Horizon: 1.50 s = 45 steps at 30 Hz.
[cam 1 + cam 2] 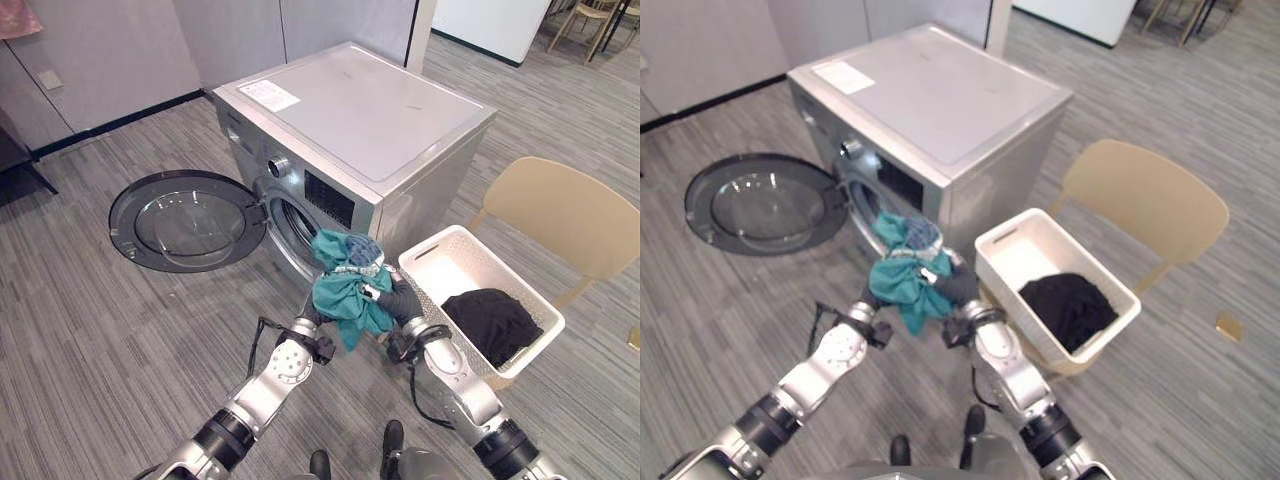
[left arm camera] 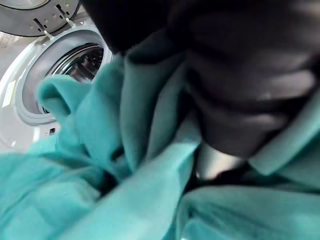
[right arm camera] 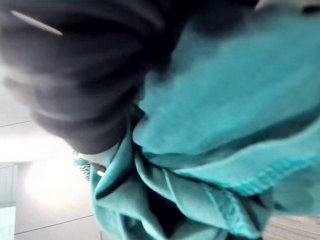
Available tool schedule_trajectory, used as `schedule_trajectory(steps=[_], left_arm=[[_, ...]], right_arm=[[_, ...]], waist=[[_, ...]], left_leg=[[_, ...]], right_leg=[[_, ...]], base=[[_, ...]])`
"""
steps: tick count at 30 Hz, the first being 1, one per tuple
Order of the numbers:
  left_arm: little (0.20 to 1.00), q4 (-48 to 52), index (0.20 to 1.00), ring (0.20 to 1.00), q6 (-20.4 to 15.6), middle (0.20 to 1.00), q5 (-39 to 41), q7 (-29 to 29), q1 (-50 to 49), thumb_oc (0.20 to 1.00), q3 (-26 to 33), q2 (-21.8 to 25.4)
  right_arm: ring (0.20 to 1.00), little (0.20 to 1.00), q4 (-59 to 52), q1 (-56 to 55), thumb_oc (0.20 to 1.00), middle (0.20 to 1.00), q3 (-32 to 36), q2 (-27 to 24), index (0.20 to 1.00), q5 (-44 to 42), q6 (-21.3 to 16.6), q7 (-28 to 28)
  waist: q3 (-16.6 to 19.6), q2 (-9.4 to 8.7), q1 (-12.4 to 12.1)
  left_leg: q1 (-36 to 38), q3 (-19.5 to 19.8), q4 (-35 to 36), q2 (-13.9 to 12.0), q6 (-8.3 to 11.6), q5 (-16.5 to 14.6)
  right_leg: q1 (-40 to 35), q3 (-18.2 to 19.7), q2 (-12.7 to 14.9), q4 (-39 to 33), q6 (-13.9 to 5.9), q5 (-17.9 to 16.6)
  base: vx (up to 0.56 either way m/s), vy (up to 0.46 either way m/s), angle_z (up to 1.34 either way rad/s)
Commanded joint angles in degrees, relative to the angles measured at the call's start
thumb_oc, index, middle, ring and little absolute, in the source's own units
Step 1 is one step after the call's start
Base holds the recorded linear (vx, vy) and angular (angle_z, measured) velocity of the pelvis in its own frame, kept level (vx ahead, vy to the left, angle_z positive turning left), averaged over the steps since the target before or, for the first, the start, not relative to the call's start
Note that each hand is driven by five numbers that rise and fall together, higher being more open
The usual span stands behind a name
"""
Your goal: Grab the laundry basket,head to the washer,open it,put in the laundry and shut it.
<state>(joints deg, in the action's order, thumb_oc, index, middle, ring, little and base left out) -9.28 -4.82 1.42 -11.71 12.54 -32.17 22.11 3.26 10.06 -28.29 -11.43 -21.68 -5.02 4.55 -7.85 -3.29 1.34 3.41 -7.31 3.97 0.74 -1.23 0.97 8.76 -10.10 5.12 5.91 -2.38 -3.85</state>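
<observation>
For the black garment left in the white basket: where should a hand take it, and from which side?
Judging by its pose, take the black garment at its raised, bunched middle, coming straight down from above. It lies heaped at the near end of the white basket, whose walls block a sideways approach. The right hand is nearer, but both hands are busy with the teal cloth by the washer.

basket [image 1: 430,262] right of washer [image 1: 360,110], chair [image 1: 565,215] behind basket

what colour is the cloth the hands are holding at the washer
Teal, with a darker blue patterned piece on top; clearest in the left eye view.
</observation>
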Motion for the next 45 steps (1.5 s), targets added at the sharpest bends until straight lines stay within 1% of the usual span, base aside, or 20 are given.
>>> schedule_trajectory(steps=[1,7,11,12,15,19,21,25,29,30,31,33,35,36,39,41,42,43,44,45], left_arm=[[0.200,1.7,0.200,0.200,-4.9,0.200,-1.1,-2.5,3.1,0.200,3.2,-1.7],[0.200,2.1,0.200,0.200,-4.9,0.200,1.3,-1.0,-3.0,0.200,8.2,0.0],[0.200,0.9,0.200,0.200,-4.5,0.200,3.8,0.1,-9.5,0.200,14.0,0.7],[0.200,0.9,0.200,0.200,-4.5,0.200,3.8,0.2,-9.6,0.200,14.0,0.6],[0.200,-2.6,0.200,0.200,-4.0,0.200,5.7,1.6,-15.2,0.200,19.3,0.8],[0.200,-6.3,0.200,0.200,-3.2,0.200,7.3,3.6,-18.6,0.200,22.6,0.8],[0.200,-10.7,0.200,0.200,-2.4,0.200,9.5,4.8,-20.7,0.200,25.8,0.4],[0.200,-16.1,0.200,0.200,-1.3,0.200,13.6,5.1,-22.9,0.200,29.8,-1.5],[0.200,-18.2,0.200,0.200,-0.7,0.200,13.5,5.2,-22.8,0.200,30.4,-1.5],[0.200,-18.0,0.200,0.200,-0.6,0.200,13.7,5.3,-22.7,0.200,30.5,-1.4],[0.200,-18.6,0.200,0.200,-0.4,0.200,13.1,5.6,-23.0,0.200,30.5,-1.3],[0.200,-19.1,0.200,0.200,-0.3,0.200,12.8,5.7,-23.1,0.200,30.6,-1.4],[0.200,-20.7,0.200,0.200,0.1,0.200,12.2,4.8,-22.5,0.200,30.7,-1.4],[0.200,-20.7,0.200,0.200,0.1,0.200,12.2,4.8,-22.4,0.200,30.7,-1.4],[0.200,-19.9,0.200,0.200,0.1,0.200,11.7,4.9,-22.5,0.200,30.4,-1.4],[0.200,-19.7,0.200,0.200,0.1,0.200,11.7,5.1,-22.1,0.200,29.8,-1.2],[0.200,-19.7,0.200,0.200,0.1,0.200,11.7,5.1,-22.1,0.200,29.8,-1.2],[0.200,-19.6,0.200,0.200,0.2,0.200,11.3,5.1,-21.8,0.200,30.1,0.0],[0.200,-19.6,0.200,0.200,0.2,0.200,11.3,5.1,-21.8,0.200,30.1,0.0],[0.200,-19.2,0.200,0.200,0.0,0.200,10.2,4.4,-20.9,0.200,29.9,1.4]], right_arm=[[1.000,1.000,-2.9,0.6,1.000,1.000,-1.6,-1.0,1.000,-2.2,-1.7,-3.3],[1.000,1.000,-5.3,-2.8,1.000,1.000,3.0,-7.0,1.000,4.5,-1.3,-3.9],[1.000,1.000,-7.4,-7.4,1.000,1.000,9.6,-13.3,1.000,16.9,-1.4,-2.3],[1.000,1.000,-7.5,-7.5,1.000,1.000,9.7,-13.3,1.000,17.0,-1.3,-2.3],[1.000,1.000,-4.9,-13.1,1.000,1.000,13.8,-17.0,1.000,23.2,-0.9,-2.5],[1.000,1.000,1.8,-15.2,1.000,1.000,14.8,-17.1,1.000,24.9,-0.3,-3.7],[1.000,1.000,8.7,-15.6,1.000,1.000,15.3,-16.9,1.000,26.3,0.0,-3.7],[1.000,1.000,14.8,-15.3,1.000,1.000,16.4,-15.3,1.000,27.0,0.1,-2.6],[1.000,1.000,18.1,-15.0,1.000,1.000,17.1,-14.4,1.000,27.1,0.1,-1.4],[1.000,1.000,19.0,-15.0,1.000,1.000,17.2,-14.3,1.000,27.3,0.3,-0.9],[1.000,1.000,20.9,-14.8,1.000,1.000,16.7,-14.1,1.000,28.1,0.9,-0.5],[1.000,1.000,21.6,-14.5,1.000,1.000,16.3,-14.2,1.000,28.5,0.9,-0.3],[1.000,1.000,23.0,-14.3,1.000,1.000,16.1,-13.9,1.000,28.8,1.6,0.5],[1.000,1.000,23.1,-14.3,1.000,1.000,16.1,-13.9,1.000,28.8,1.6,0.6],[1.000,1.000,24.6,-13.5,1.000,1.000,15.5,-13.0,1.000,30.3,2.3,0.8],[1.000,1.000,24.3,-11.8,1.000,1.000,14.2,-12.0,1.000,31.1,2.6,0.6],[1.000,1.000,24.3,-11.8,1.000,1.000,14.2,-12.0,1.000,31.1,2.6,0.6],[1.000,1.000,24.0,-10.9,1.000,1.000,13.3,-11.0,1.000,31.4,3.1,0.6],[1.000,1.000,24.0,-10.9,1.000,1.000,13.3,-11.0,1.000,31.4,3.1,0.6],[1.000,1.000,23.0,-10.2,1.000,1.000,12.7,-10.2,1.000,30.9,2.9,1.2]], waist=[[0.8,-0.78,-1.3],[2.5,-0.31,-1.5],[2.9,-0.02,-1.3],[2.9,0.01,-1.2],[2.7,0.25,-1.0],[2.2,0.35,-1.1],[0.8,0.33,-1.8],[-1.3,0.48,-3.0],[-3.3,0.55,-3.5],[-3.7,0.58,-3.5],[-4.0,0.69,-3.8],[-4.1,0.69,-3.8],[-4.3,0.25,-3.6],[-4.2,0.22,-3.5],[-3.5,1.00,-3.4],[-3.1,-0.16,-3.8],[-3.1,-0.19,-3.8],[-3.8,-1.24,-4.4],[-3.8,-1.29,-4.4],[-4.8,-2.07,-4.3]], left_leg=[[-1.1,1.4,-3.3,-1.0,1.11,-5.7],[-0.2,2.1,-1.9,-1.6,1.93,-4.8],[0.4,2.7,-1.5,-1.9,2.38,-4.4],[0.4,2.7,-1.5,-1.9,2.39,-4.4],[0.6,3.0,-1.6,-2.3,2.70,-4.3],[0.3,3.5,-2.4,-2.6,2.78,-4.3],[-1.2,4.4,-4.3,-2.6,3.01,-4.3],[-4.7,5.8,-7.0,-2.0,3.52,-3.9],[-9.3,5.8,-10.8,-1.6,4.42,-3.5],[-10.7,4.3,-11.3,-2.2,4.74,-3.1],[-10.8,1.1,-10.5,-4.8,4.97,-3.3],[-11.1,-0.3,-9.5,-5.9,4.69,-1.9],[-12.2,-5.1,-6.8,-10.2,5.94,0.0],[-12.3,-5.0,-6.6,-10.2,5.97,0.2],[-11.8,-10.9,-3.3,-13.4,6.89,2.9],[-12.8,-9.6,-6.9,-10.4,5.29,0.0],[-12.8,-9.6,-7.0,-10.4,5.27,0.0],[-12.5,-9.2,-8.5,-8.6,3.46,-2.4],[-12.5,-9.2,-8.5,-8.5,3.44,-2.5],[-11.8,-8.5,-9.3,-6.8,1.89,-4.3]], right_leg=[[-7.2,5.0,-0.4,-0.4,-4.73,8.3],[-9.5,3.7,-0.6,-2.8,-4.29,8.7],[-10.6,2.3,-0.9,-3.6,-4.13,9.1],[-10.6,2.2,-0.9,-3.7,-4.13,9.1],[-11.1,1.5,-1.1,-4.1,-3.90,9.4],[-11.3,1.1,-1.3,-4.1,-3.48,9.8],[-11.1,0.4,-1.5,-3.8,-2.95,10.2],[-10.6,-1.5,-1.1,-4.2,-2.43,10.3],[-9.7,-4.5,-0.2,-4.6,-1.96,10.6],[-9.4,-6.0,0.3,-4.6,-1.80,10.8],[-10.0,-8.5,1.0,-4.9,-2.09,11.6],[-10.0,-10.1,1.4,-5.0,-2.17,10.8],[-11.7,-14.0,3.3,-4.5,-3.23,12.0],[-11.6,-14.2,3.3,-4.5,-3.23,12.0],[-13.0,-18.3,5.4,-2.8,-4.36,12.4],[-13.4,-17.7,9.1,0.5,-5.59,10.9],[-13.4,-17.7,9.1,0.5,-5.61,10.9],[-11.6,-15.6,11.8,6.0,-6.25,9.2],[-11.6,-15.6,11.8,6.1,-6.27,9.2],[-9.0,-12.2,11.7,11.7,-6.48,7.7]], base=[[0.04,-0.061,-0.03],[0.06,-0.080,0.03],[0.04,-0.071,0.14],[0.03,-0.047,0.11],[0.02,-0.054,0.05],[0.00,-0.040,0.07],[-0.03,-0.064,0.12],[-0.03,-0.037,0.25],[-0.09,-0.011,0.44],[0.03,0.051,0.96],[0.02,0.104,1.04],[0.09,0.112,1.22],[0.17,0.151,0.99],[0.07,0.156,0.82],[0.25,0.365,1.03],[0.39,0.466,0.36],[0.24,0.340,0.20],[0.14,0.208,0.21],[0.31,0.397,0.14],[0.24,0.262,0.22]])
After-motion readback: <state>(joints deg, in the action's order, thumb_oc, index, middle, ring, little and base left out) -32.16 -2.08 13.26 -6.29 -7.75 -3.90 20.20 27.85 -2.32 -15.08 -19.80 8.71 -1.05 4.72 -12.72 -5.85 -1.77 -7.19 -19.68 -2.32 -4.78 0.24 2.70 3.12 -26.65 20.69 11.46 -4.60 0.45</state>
